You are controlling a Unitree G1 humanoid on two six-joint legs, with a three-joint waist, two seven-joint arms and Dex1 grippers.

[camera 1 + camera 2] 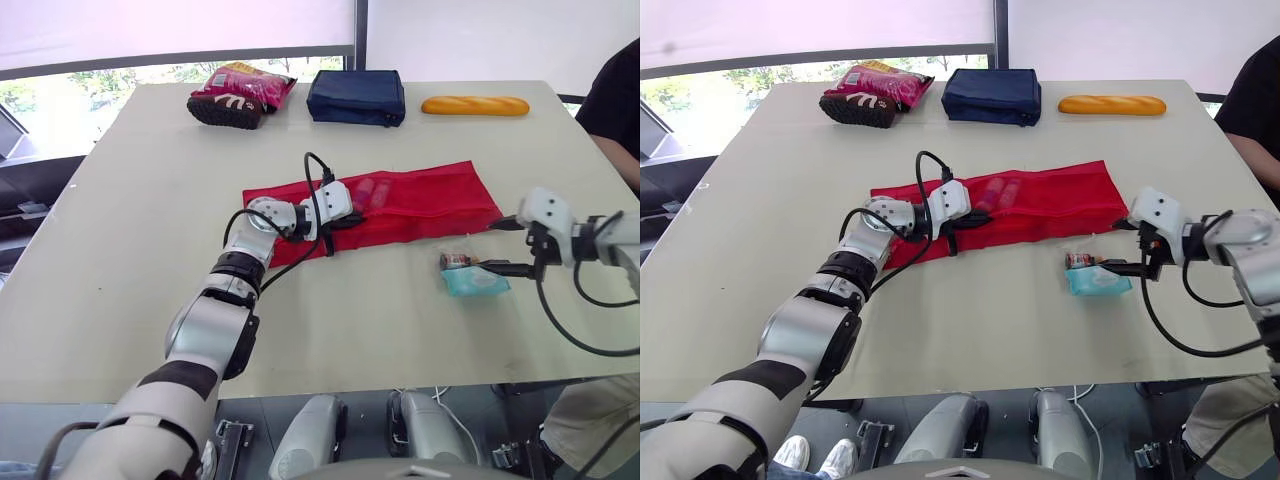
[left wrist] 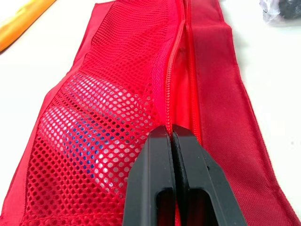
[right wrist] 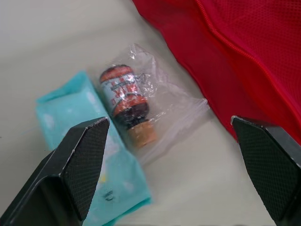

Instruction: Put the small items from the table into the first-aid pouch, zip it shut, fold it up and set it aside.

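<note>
The red first-aid pouch (image 1: 425,195) lies unfolded across the middle of the table. Through its mesh pocket (image 2: 108,108) I see small items inside, one with blue on it. My left gripper (image 1: 338,217) rests on the pouch's left part, its black fingers (image 2: 155,179) shut on the zipper line (image 2: 175,70). Off the pouch's right front corner lie a small brown bottle in a clear bag (image 3: 127,101) and a teal tissue packet (image 3: 84,155), touching each other. My right gripper (image 3: 176,155) hovers over them, open wide, one finger on each side.
At the far edge sit a pink snack bag (image 1: 240,92), a navy pouch (image 1: 356,96) and a baguette (image 1: 475,105). A person in black (image 1: 618,95) is at the right side. The near table edge (image 1: 330,385) runs just behind my arms.
</note>
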